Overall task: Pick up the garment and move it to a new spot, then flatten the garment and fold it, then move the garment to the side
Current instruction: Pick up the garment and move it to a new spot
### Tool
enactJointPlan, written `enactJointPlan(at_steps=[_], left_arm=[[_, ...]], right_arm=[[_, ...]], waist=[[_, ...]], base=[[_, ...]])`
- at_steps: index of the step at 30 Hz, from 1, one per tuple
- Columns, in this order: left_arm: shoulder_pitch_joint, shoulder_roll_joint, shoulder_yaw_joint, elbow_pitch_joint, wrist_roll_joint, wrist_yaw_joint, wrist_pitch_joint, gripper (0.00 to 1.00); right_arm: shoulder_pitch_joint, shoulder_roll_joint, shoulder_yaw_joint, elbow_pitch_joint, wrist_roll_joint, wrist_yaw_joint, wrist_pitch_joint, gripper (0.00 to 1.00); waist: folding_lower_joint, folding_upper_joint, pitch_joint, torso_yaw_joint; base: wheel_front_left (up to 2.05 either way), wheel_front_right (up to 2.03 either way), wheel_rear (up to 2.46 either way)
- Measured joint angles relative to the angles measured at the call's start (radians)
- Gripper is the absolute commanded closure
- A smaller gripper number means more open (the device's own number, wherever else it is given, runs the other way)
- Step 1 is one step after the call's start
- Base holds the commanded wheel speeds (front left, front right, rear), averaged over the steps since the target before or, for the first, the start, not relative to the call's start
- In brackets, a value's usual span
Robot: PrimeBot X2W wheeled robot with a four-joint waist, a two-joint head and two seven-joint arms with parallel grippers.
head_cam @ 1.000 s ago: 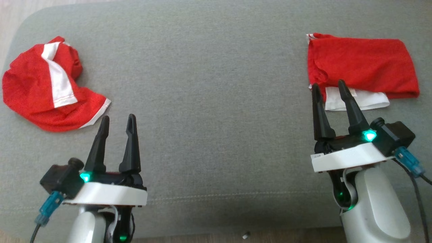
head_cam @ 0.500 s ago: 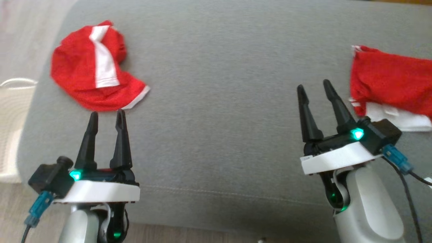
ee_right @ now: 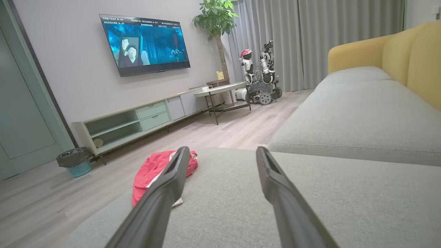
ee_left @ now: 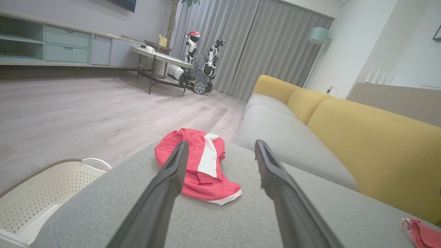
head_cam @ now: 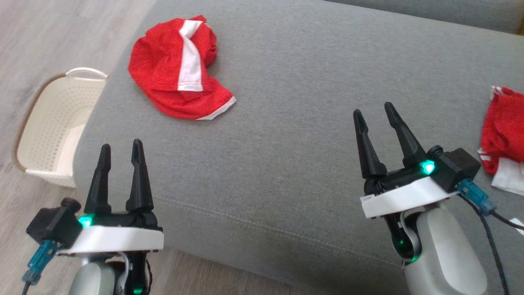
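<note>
A crumpled red garment (head_cam: 172,73) with a white stripe lies near the far left corner of the grey cushion (head_cam: 286,135). It also shows in the left wrist view as the garment (ee_left: 213,186) just beyond my fingers, and in the right wrist view as the garment (ee_right: 150,172) farther off. My left gripper (head_cam: 121,145) hovers open and empty over the cushion's near left edge, short of the garment. My right gripper (head_cam: 372,108) stands open and empty over the cushion's right part. In the wrist views, both the left gripper (ee_left: 221,143) and the right gripper (ee_right: 223,148) have their fingers spread.
A second red and white garment (head_cam: 503,131), folded, lies at the cushion's right edge. A white perforated basket (head_cam: 53,123) stands on the wooden floor left of the cushion. The yellow sofa back (ee_left: 372,137) runs behind it. A round table (ee_right: 220,89) and another robot (ee_right: 262,79) stand far off.
The whole view has swung to the left, bringing the basket and floor into sight. My right gripper's fingers no longer overlap the folded garment. Both grippers stay open.
</note>
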Motion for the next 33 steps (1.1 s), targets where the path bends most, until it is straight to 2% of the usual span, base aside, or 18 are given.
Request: enactJointPlan(at_steps=[3,10,13,17,23,28,33], left_arm=[[0.0,0.0,0.002,-0.004,-0.006,0.005,0.0,0.0],[-0.001,0.0,0.046,-0.007,-0.013,0.005,0.0,0.0],[-0.014,0.0,0.063,0.016,-0.013,-0.025,0.0,0.0],[-0.068,0.003,0.08,0.125,0.009,-0.059,0.0,0.0],[-0.26,0.081,0.062,0.291,0.035,-0.086,0.018,0.0],[-0.427,0.149,0.039,0.448,0.042,-0.095,0.142,0.0],[-0.56,0.187,0.037,0.571,0.021,-0.098,0.192,0.0]], right_arm=[[0.008,0.0,0.001,-0.002,0.0,0.0,0.004,0.0],[0.008,0.0,0.003,-0.018,0.0,0.0,0.015,0.0],[0.007,0.0,0.003,-0.031,-0.004,0.0,0.023,0.0],[0.003,-0.002,0.0,-0.061,-0.014,0.0,0.043,0.0],[-0.011,-0.014,-0.013,-0.133,-0.061,0.0,0.081,0.0],[-0.045,-0.022,-0.012,-0.201,-0.08,0.0,0.112,0.0],[-0.069,-0.023,-0.01,-0.258,-0.102,0.0,0.128,0.0]], waist=[[0.0,0.0,0.001,0.021],[0.0,0.0,0.02,0.023],[0.0,0.0,0.038,0.01],[0.0,0.0,0.073,-0.012],[0.0001,0.0,0.156,-0.047],[0.0003,-0.0001,0.229,-0.081],[0.0003,-0.0001,0.289,-0.126]], base=[[0.0,0.0,0.0],[0.0,0.0,0.0],[0.0,0.0,0.0],[0.0,0.0,0.0],[0.0,0.0,0.0],[0.0,0.0,0.0],[0.0,0.0,0.0]])
